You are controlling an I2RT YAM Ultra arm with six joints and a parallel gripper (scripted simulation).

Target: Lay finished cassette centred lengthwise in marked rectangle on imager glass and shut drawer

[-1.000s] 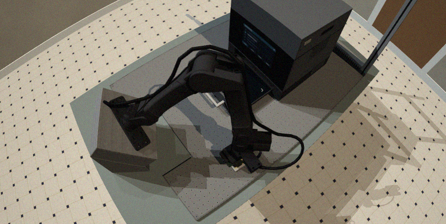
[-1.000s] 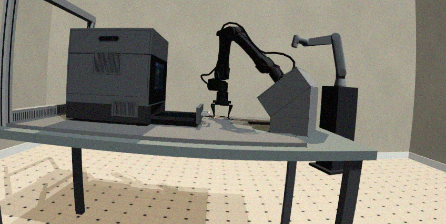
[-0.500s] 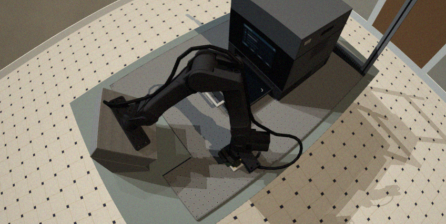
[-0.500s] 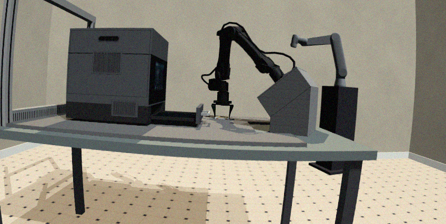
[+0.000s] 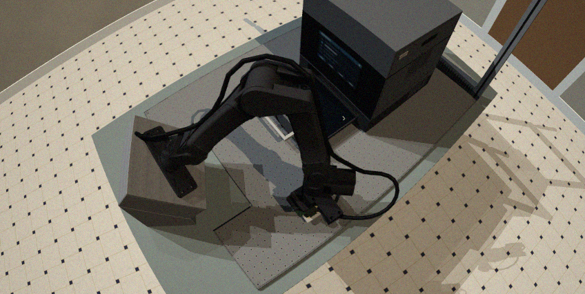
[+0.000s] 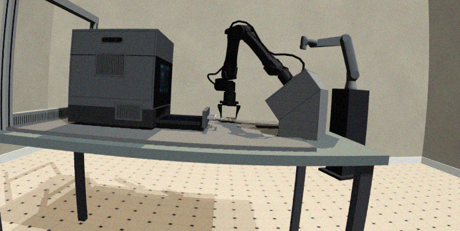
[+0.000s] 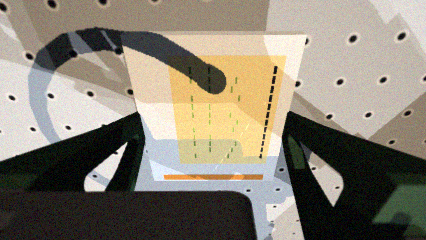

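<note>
The cassette FINISHED [image 7: 215,107] is a pale flat plate with a yellow gel window, dashed bands and an orange stripe near my wrist. It lies low over the perforated board. My gripper [image 7: 213,120] is shut on its two long sides, one dark finger touching each side. In the top view the gripper [image 5: 314,208] is near the board's front edge, with only a pale corner of the cassette [image 5: 308,217] showing. The imager IM [image 5: 369,41] is a dark box at the back. Its drawer [image 6: 180,121] stands pulled out toward my gripper [image 6: 228,112]. My arm hides most of the glass.
A white handle is on the front of the drawer, half hidden by my arm. My base sits on a grey angled block [image 6: 298,109]. A grey camera arm on a dark box [image 6: 348,112] stands behind it. A metal frame [image 6: 9,51] stands behind IM.
</note>
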